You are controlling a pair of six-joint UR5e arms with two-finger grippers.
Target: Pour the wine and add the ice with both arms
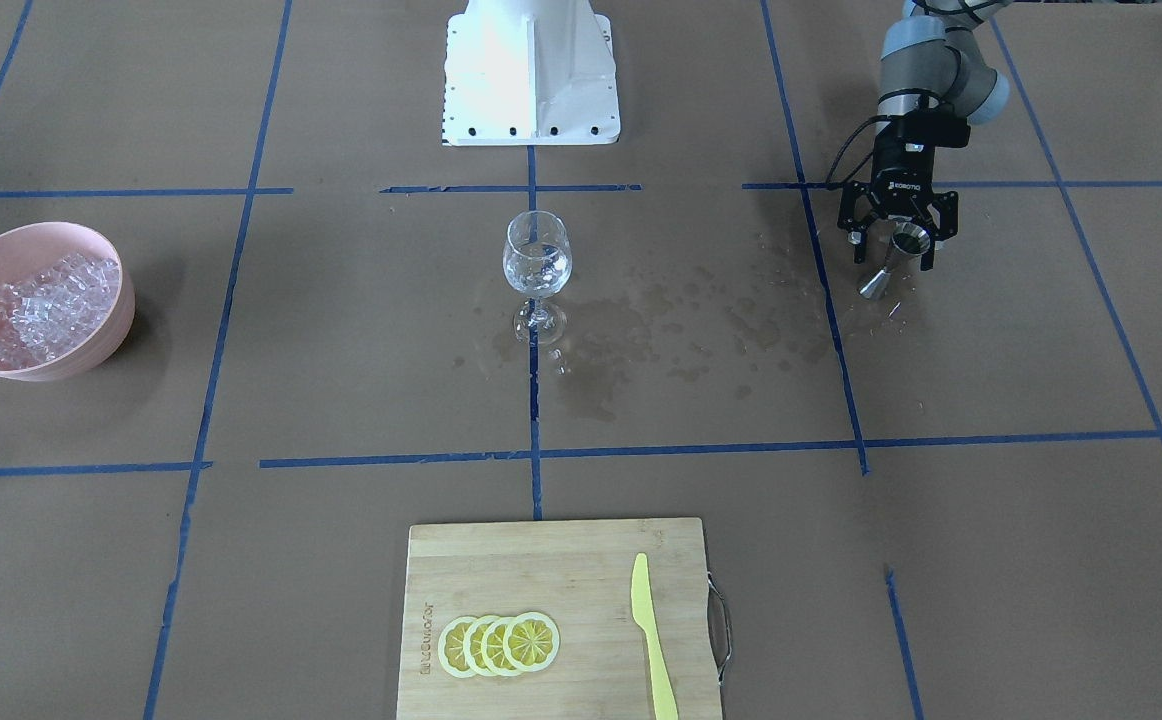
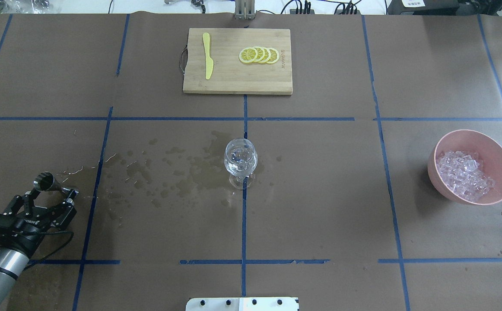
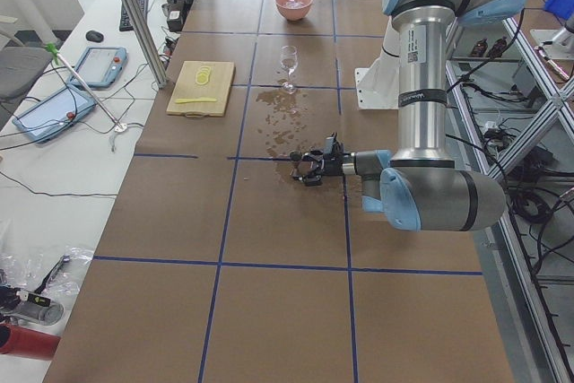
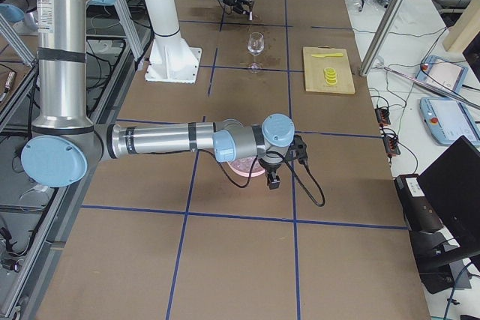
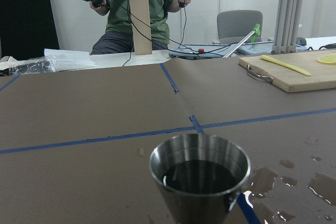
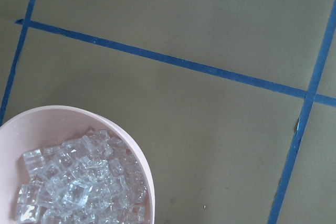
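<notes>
My left gripper (image 1: 891, 258) is at the table's left side, also seen from overhead (image 2: 52, 193). Its fingers are spread open on either side of a steel jigger (image 1: 893, 262), which stands at the bottom middle of the left wrist view (image 5: 199, 177); a little liquid seems to sit inside. The clear stemmed wine glass (image 2: 240, 162) stands at the table's middle. Clear ice cubes (image 2: 465, 175) fill a pink bowl (image 2: 471, 131) on the right. My right gripper (image 4: 273, 179) hangs over that bowl (image 6: 79, 111); it is open.
Wet patches (image 2: 182, 172) spread between the jigger and the glass. A wooden cutting board (image 2: 233, 82) with lemon slices (image 2: 259, 55) and a yellow knife (image 2: 208, 60) lies at the far edge. The white base block (image 1: 531, 70) is at the robot's side.
</notes>
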